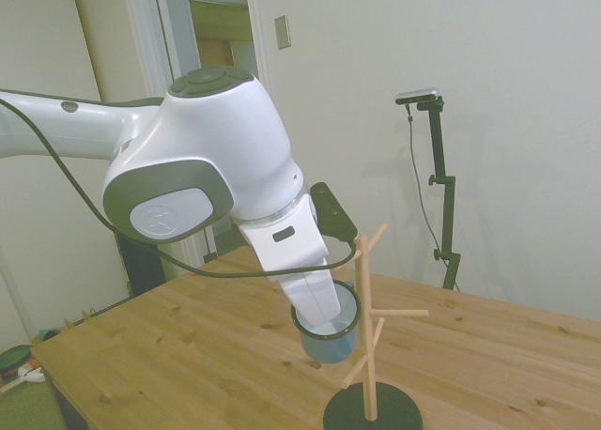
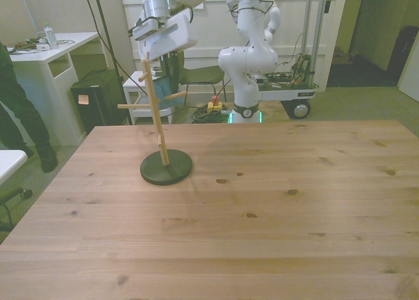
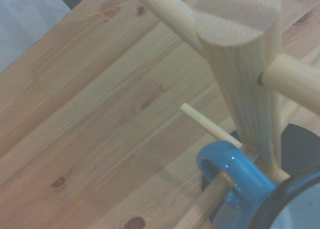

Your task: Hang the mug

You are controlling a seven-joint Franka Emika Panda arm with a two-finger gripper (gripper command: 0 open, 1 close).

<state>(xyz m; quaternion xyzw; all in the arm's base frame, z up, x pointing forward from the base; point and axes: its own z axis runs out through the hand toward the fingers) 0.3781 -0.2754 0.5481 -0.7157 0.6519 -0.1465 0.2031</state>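
In the wrist view, the nearest thing is the top of the wooden peg stand, and just below it is the blue handle of the mug. A thin peg passes just behind the handle loop, and another peg comes up under the loop; I cannot tell if a peg goes through it.

In the side view, the mug hangs in the air above the worktop, at about 9 o'clock from the stand's post and just beside it. Its mouth opens upward, a little tilted, so its long axis is near to vertical. The white inside is visible. The handle side is turned toward the post. The pincer reaches down into the mug's mouth and pinches its rim wall. The stand's dark round base rests on the worktop.

In the front view, the stand is at about 10 o'clock from the worktop's centre. The mug is partly visible behind the stand's pegs there. At the front view's left edge a person's dark leg is visible.
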